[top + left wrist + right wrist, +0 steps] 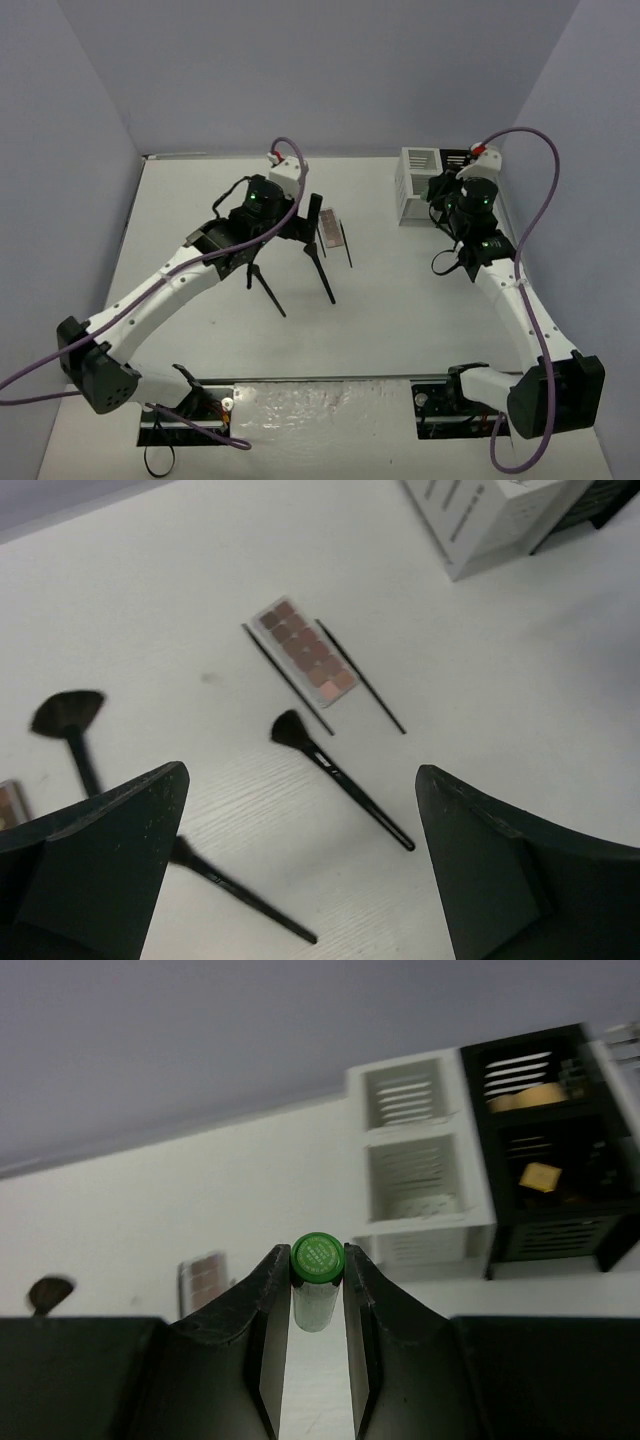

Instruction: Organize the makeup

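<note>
My left gripper hangs wide open above the table with nothing between its fingers. Below it lie two black brushes, and a fan brush lies to the left. A pink-brown palette lies beyond them, with a thin black stick along each long side. Another palette peeks in at the left edge. My right gripper is shut on a small green-capped tube, held off the table in front of the organizers.
A white slatted organizer and a black one stand side by side at the back right. The black one holds a gold item and beige pieces. The right arm reaches along the table's right side.
</note>
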